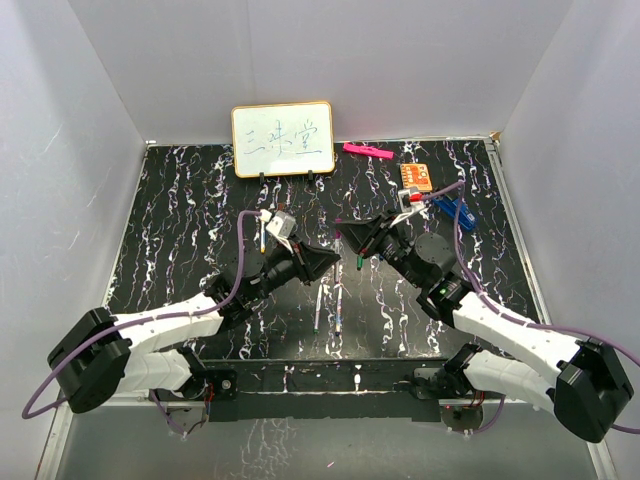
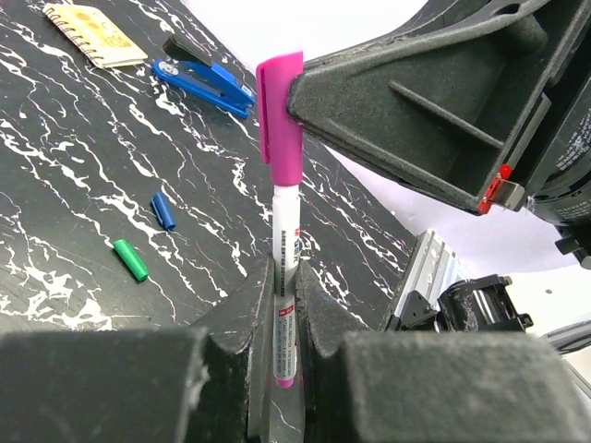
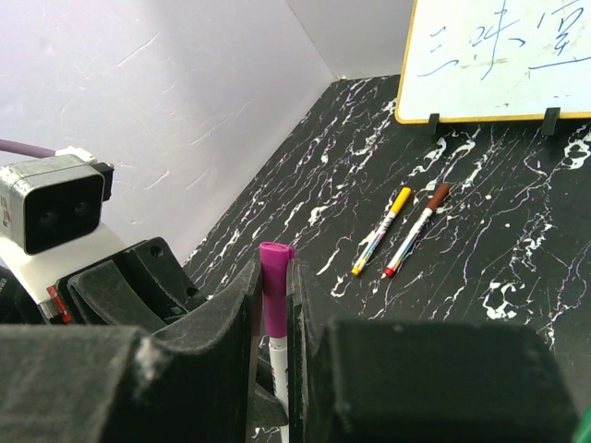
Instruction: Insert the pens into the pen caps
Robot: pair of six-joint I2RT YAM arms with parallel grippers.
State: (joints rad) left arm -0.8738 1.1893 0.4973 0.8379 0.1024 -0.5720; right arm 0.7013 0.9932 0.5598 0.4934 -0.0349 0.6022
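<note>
My left gripper [image 2: 284,277] is shut on the white barrel of a pen [image 2: 286,240] with a magenta end. My right gripper [image 3: 274,268] is shut on the magenta cap [image 3: 274,286], which sits over that pen's tip [image 2: 280,115]. The two grippers meet above mid-table, left [image 1: 328,262] and right [image 1: 352,238]. A green cap [image 2: 130,259] and a blue cap [image 2: 163,210] lie loose on the table. Two white pens [image 1: 318,308] [image 1: 338,310] lie side by side in front of the grippers. A yellow-capped pen [image 3: 383,231] and a brown-capped pen [image 3: 417,229] lie near the whiteboard.
A small whiteboard [image 1: 283,139] stands at the back. A thick pink marker [image 1: 367,151], an orange notebook [image 1: 416,177] and a blue stapler [image 1: 452,208] lie at the back right. White walls close in the black marbled table [image 1: 180,220].
</note>
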